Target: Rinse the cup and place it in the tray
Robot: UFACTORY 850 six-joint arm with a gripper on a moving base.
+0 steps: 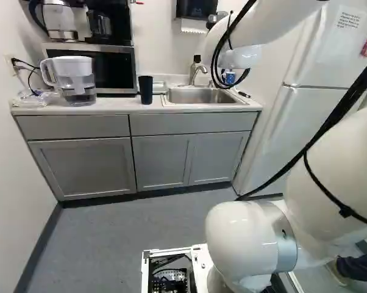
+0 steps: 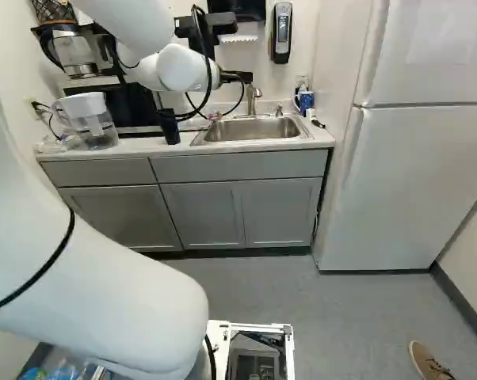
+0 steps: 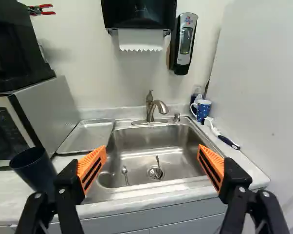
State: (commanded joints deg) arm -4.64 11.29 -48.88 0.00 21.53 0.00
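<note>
Part of my black gripper [image 2: 237, 77] shows past the white wrist in the right base view. In the wrist view the gripper [image 3: 152, 165] stands wide open, orange pads apart, nothing between them but the view of the sink [image 3: 146, 146]. A dark blue cup [image 3: 33, 168] stands upright on the counter, close beside one finger and partly covered by it; the cup [image 1: 146, 90] also shows left of the sink in the left base view. The flat metal tray [image 3: 87, 136] lies between microwave and basin. The faucet [image 3: 154, 107] rises behind the basin.
Two spoons lie in the basin near the drain [image 3: 155, 172]. A dotted blue mug [image 3: 202, 110] and a brush [image 3: 224, 139] are by the fridge [image 2: 429, 174]. The microwave [image 1: 113, 64] and a water pitcher [image 1: 74, 79] stand on the counter [image 1: 110, 108]. A towel dispenser [image 3: 139, 13] hangs above.
</note>
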